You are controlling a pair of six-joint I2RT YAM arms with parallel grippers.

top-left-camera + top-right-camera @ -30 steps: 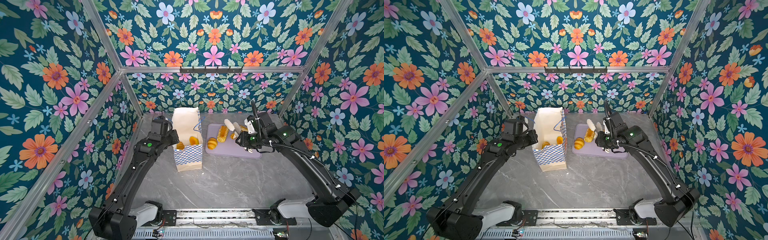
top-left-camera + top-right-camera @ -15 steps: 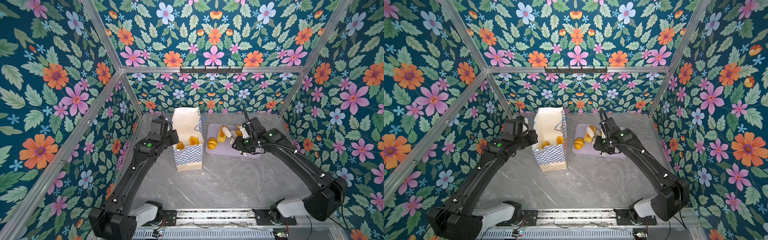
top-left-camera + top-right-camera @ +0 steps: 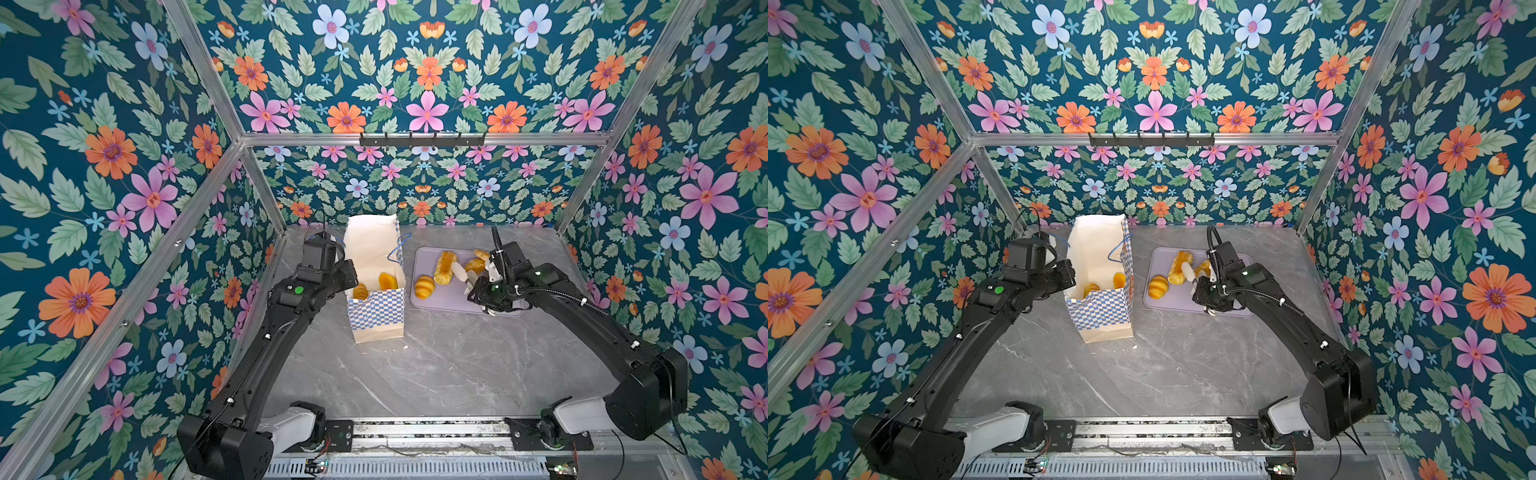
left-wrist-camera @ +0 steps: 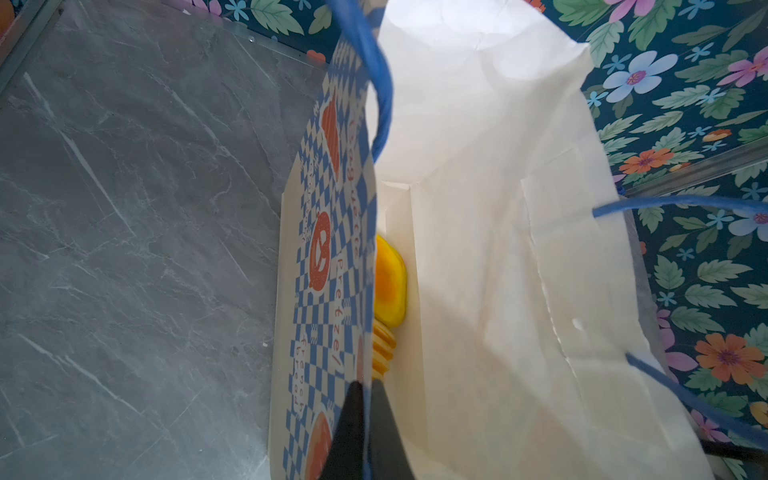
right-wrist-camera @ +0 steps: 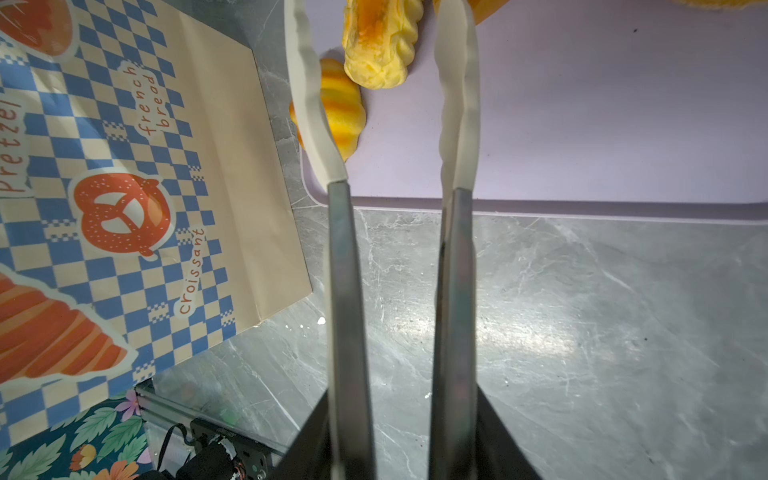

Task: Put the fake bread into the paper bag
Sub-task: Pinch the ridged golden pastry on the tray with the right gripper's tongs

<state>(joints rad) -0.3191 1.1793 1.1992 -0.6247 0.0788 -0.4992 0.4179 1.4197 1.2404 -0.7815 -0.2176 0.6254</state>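
Note:
The paper bag [image 3: 376, 307] stands open, left of the lilac tray [image 3: 449, 301]. My left gripper [image 4: 365, 386] is shut on the bag's checkered rim [image 4: 332, 249]. Two pieces of fake bread [image 4: 389, 286] lie inside the bag. On the tray lie a striped bun [image 3: 424, 286], a long ridged loaf [image 3: 444, 266] and more pastries [image 3: 476, 264]. My right gripper [image 5: 401, 395] is shut on metal tongs [image 5: 345, 291]. Their white tips [image 5: 316, 104] stand apart either side of the loaf's end [image 5: 380, 41], with nothing pinched.
Grey marble tabletop [image 3: 436, 374] inside floral walls. The tray's near edge [image 5: 582, 203] lies just beyond the right gripper. A metal rail [image 3: 415, 428] runs along the front, and a black hook bar [image 3: 422, 139] hangs on the back wall.
The right arm has come down and to the left, bringing the tongs from above the tray to the long loaf. The left arm and bag have not moved.

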